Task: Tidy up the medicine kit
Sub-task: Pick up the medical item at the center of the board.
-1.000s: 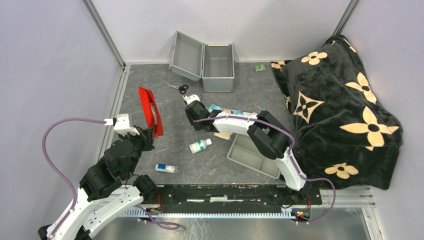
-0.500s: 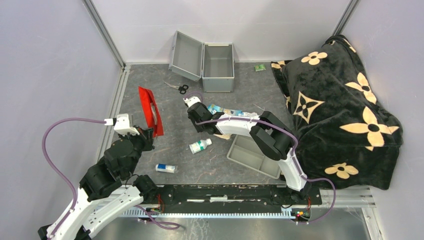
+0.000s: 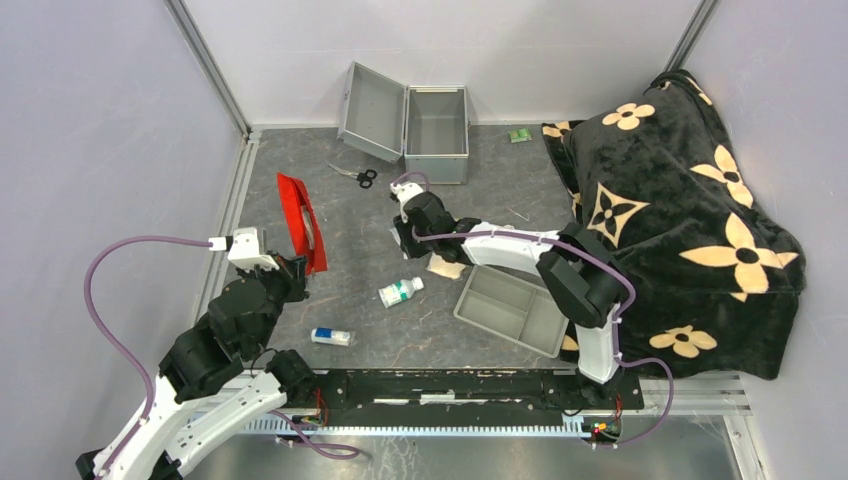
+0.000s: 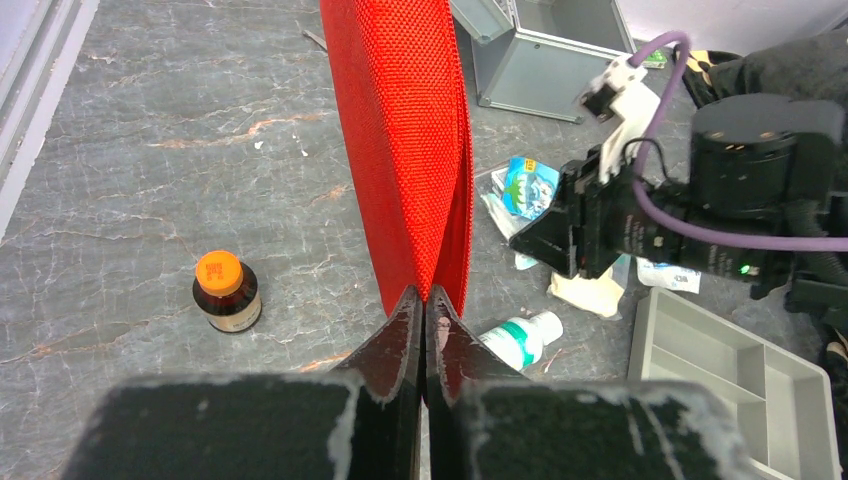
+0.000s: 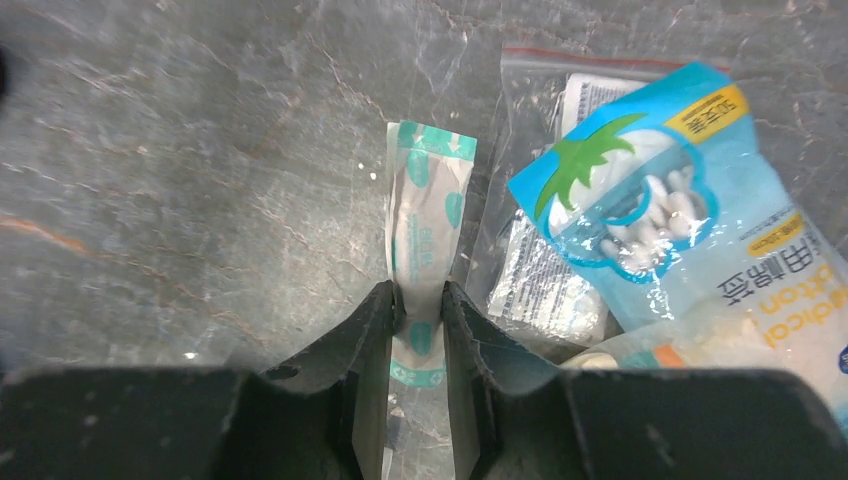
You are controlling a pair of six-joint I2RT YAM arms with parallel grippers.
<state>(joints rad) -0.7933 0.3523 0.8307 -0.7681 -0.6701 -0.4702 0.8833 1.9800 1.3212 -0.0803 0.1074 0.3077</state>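
Top camera looks down from behind the bases (image 3: pixel 600 372) over the whole table (image 3: pixel 350 300). Left wrist camera faces ahead of its fingers (image 4: pixel 405 330), toward the right gripper (image 4: pixel 522 242); right wrist camera sits close over packets (image 5: pixel 640 200) both wrist views share.

on the blue cotton-swab packet (image 5: pixel 655 205), seen from the right wrist: slanted yellow-orange latin letters cut off by the frame edge, legible only as "dical" and "otton", next to a row of chinese characters too uncertain to spell out; more small chinese characters on its yellow corner band; a green palm-tree mark. on the narrow teal-and-white wrapper (image 5: pixel 425 225): fine print, too blurred to read. on the white-and-green bottle (image 4: pixel 520 340): label illegible.
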